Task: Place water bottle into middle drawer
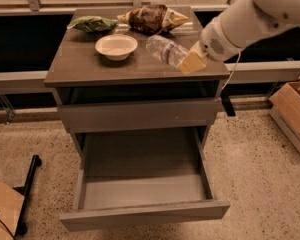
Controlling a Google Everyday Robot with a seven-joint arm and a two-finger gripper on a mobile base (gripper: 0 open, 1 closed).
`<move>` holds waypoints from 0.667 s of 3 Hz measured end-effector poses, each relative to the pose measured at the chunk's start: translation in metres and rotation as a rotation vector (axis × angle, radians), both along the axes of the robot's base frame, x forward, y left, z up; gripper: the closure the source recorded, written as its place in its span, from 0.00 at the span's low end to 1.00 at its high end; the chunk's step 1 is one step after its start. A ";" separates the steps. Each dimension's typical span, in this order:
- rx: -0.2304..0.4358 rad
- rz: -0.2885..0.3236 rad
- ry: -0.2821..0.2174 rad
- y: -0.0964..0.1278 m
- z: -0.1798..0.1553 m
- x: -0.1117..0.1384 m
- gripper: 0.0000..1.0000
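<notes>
The water bottle [164, 49], clear and ribbed, is held tilted on its side just above the right part of the tabletop [90, 66]. My gripper [186, 60] is shut on its right end, with a yellowish finger [192, 63] showing below it. The white arm comes in from the upper right. The middle drawer [145, 191] is pulled out wide open below, its light grey floor bare. The plain upper drawer front [137, 115] is closed.
A white bowl [116, 46] sits left of the bottle. A brown snack bag [152, 18] and a green bag [92, 23] lie at the back. A cardboard box [294, 108] stands on the floor at right, a black stand [28, 183] at left.
</notes>
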State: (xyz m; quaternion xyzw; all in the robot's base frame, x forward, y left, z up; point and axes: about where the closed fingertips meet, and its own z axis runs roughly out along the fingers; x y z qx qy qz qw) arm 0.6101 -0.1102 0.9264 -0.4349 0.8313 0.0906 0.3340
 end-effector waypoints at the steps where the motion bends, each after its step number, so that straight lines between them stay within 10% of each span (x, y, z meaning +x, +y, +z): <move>1: 0.140 0.186 0.035 0.020 0.002 -0.051 1.00; 2: 0.248 0.451 0.091 0.049 -0.008 -0.101 1.00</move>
